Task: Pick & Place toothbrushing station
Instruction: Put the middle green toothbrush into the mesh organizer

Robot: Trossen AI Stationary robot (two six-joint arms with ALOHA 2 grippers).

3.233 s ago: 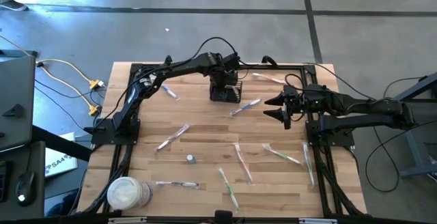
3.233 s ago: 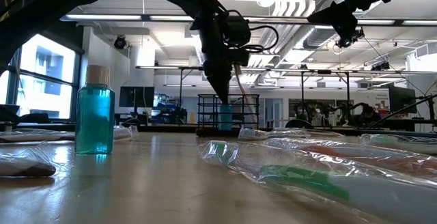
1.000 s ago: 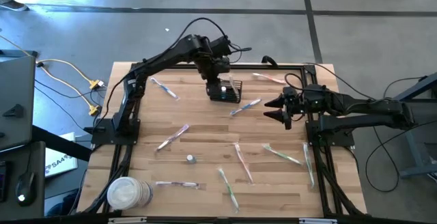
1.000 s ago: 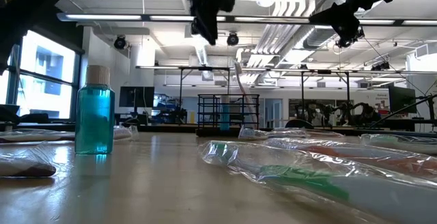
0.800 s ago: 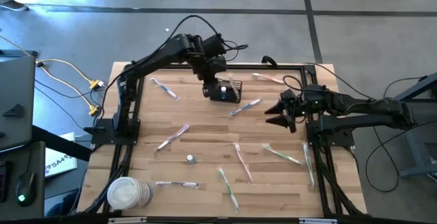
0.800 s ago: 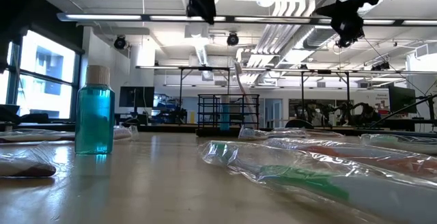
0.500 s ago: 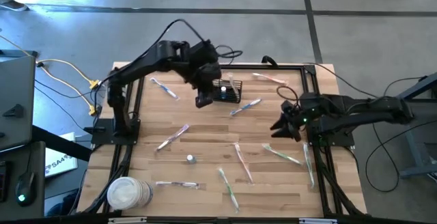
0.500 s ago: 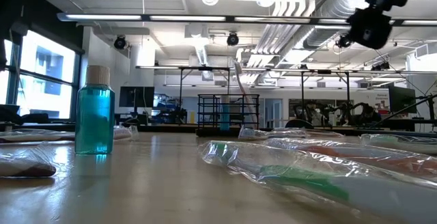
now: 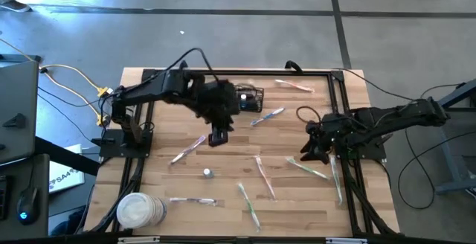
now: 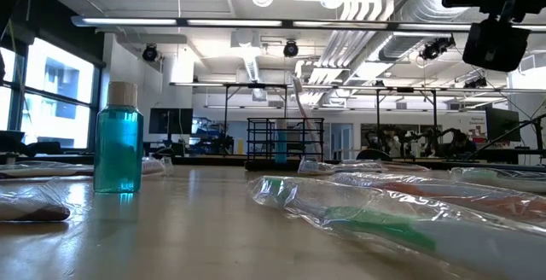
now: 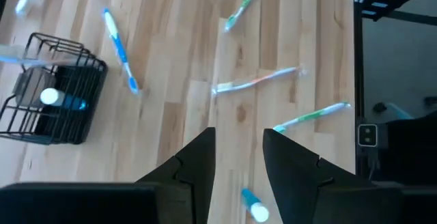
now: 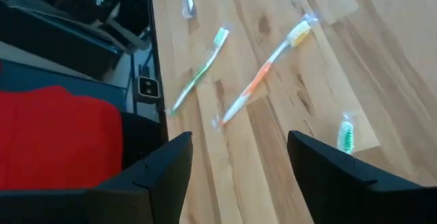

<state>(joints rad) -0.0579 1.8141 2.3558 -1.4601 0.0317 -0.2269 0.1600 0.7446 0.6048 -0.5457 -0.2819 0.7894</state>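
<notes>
I am holding my left end effector (image 9: 219, 135) over bare wood near the middle of the worktop (image 9: 163, 181), in the upper centre of the high view, its two fingers (image 11: 194, 166) standing a little apart with nothing between them. The toothbrushing station (image 9: 249, 98), a small black wire basket, is sitting on the worktop just up and to the right of that end effector, near the far edge and clear of it; in the left wrist view it (image 11: 53, 91) is showing at the left edge with a small blue bottle (image 11: 58, 100) standing inside. My right end effector (image 9: 310, 148) is hanging at the right side of the high view, fingers (image 12: 158, 176) partly open and empty, above wrapped toothbrushes (image 12: 266, 70). More wrapped toothbrushes (image 9: 262, 177) are lying scattered over the wood, and a round white tub (image 9: 139, 210) is resting in the lower left of the high view
</notes>
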